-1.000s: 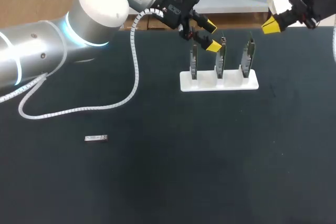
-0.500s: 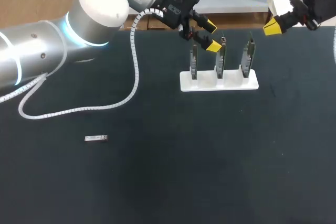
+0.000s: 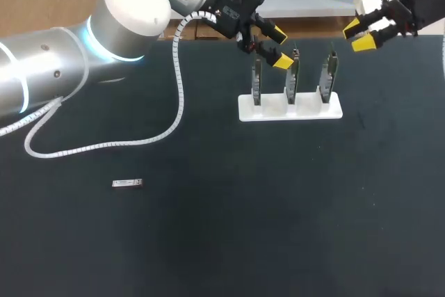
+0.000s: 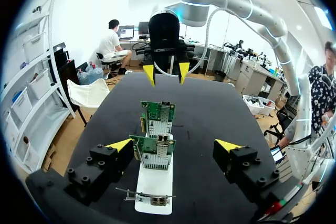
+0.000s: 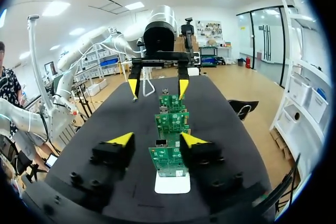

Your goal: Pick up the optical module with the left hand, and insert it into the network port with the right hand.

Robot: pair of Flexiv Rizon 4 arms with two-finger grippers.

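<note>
The optical module [image 3: 128,183], a small silver bar, lies flat on the black table at the left, far from both grippers. My left gripper [image 3: 279,47] hovers open over the left end of the white stand [image 3: 290,110], with nothing between its fingers. My right gripper [image 3: 357,36] hangs open and holds nothing, beyond the stand's right end at the table's far edge. The stand holds three upright green network cards [image 3: 291,78]. In the left wrist view the cards [image 4: 157,152] stand ahead of my left gripper [image 4: 174,145]. The right wrist view shows the cards [image 5: 169,158] just ahead of my right gripper [image 5: 156,140].
A white coiled cable [image 3: 177,81] hangs from my left arm and trails across the table's left half. Both grippers face each other across the row of cards, the left gripper [image 5: 157,85] seen beyond them in the right wrist view.
My right gripper's fingers were together one second ago and now stand apart. Neither the left arm nor the module has moved.
</note>
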